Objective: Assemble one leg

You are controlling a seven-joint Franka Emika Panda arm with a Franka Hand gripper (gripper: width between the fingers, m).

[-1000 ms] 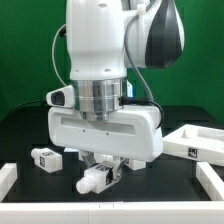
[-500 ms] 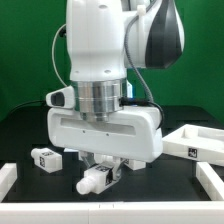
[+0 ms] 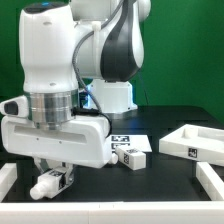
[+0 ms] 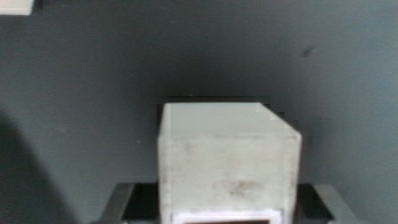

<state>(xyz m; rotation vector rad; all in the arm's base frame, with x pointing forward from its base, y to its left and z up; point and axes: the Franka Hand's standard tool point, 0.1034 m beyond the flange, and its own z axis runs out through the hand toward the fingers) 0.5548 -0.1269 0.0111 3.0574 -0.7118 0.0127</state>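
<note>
Over at the exterior view's left, the gripper is closed tight on the leg. Guessing it's held low over the table for carrying.

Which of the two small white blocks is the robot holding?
The white leg at the exterior view's left, clamped between the jaws. The other block, bearing black-and-white tags, lies free on the table.

Arm: we note it bent over, low at the exterior view's left.
Wrist: pointing straight down.
Claw: fingers clamped on the white leg.
</note>
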